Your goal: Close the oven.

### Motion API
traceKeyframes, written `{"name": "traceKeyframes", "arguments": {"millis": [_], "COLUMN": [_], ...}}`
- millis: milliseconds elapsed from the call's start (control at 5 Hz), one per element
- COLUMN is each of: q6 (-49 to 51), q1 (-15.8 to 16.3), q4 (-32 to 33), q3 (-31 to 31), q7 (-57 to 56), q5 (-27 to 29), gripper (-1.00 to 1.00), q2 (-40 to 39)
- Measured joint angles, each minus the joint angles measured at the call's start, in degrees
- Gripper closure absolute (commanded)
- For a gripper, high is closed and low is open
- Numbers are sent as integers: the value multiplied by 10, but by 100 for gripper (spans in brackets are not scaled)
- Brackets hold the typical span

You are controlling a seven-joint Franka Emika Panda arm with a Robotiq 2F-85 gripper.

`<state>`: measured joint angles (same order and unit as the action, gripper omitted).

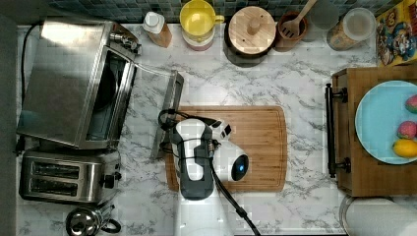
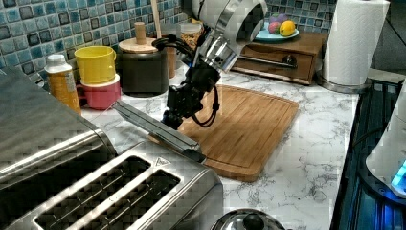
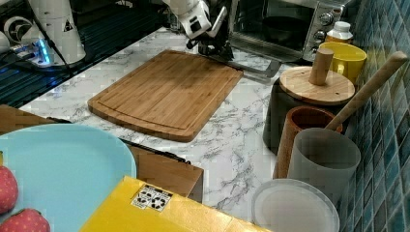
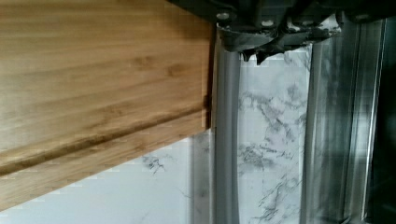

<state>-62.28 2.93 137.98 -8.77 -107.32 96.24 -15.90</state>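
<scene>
Oven [image 1: 74, 81] sitting at the top view's left on the marble counter [image 1: 295, 83], door [image 1: 164, 113] hanging open toward the cutting board [image 1: 255, 147]. Gripper [image 2: 174, 115] hovering at the door's handle [image 4: 227, 140], fingers mostly cut off, grip impossible to tell. Showing the dark oven interior from the right view.

Top view: we look straight down on the marble counter [image 1: 295, 78], from well above.
Left view: we sit low by the toaster [image 2: 143, 191], facing across the cutting board [image 2: 249, 124].
Right view: opposite end, facing the oven [image 3: 285, 24].
Wrist view: close above the board edge.
Shared: the board.
</scene>
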Motion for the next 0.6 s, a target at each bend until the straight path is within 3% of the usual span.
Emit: {"name": "traceKeyframes", "arguments": {"millis": [200,600], "q6": [-3,-2], "q1": [0,-1], "q4": [-9,-20], "q3": [-4,-4], "q7": [43,189], "q5": [-17,-161], "gripper": [100,100], "q2": [-5,-7]}}
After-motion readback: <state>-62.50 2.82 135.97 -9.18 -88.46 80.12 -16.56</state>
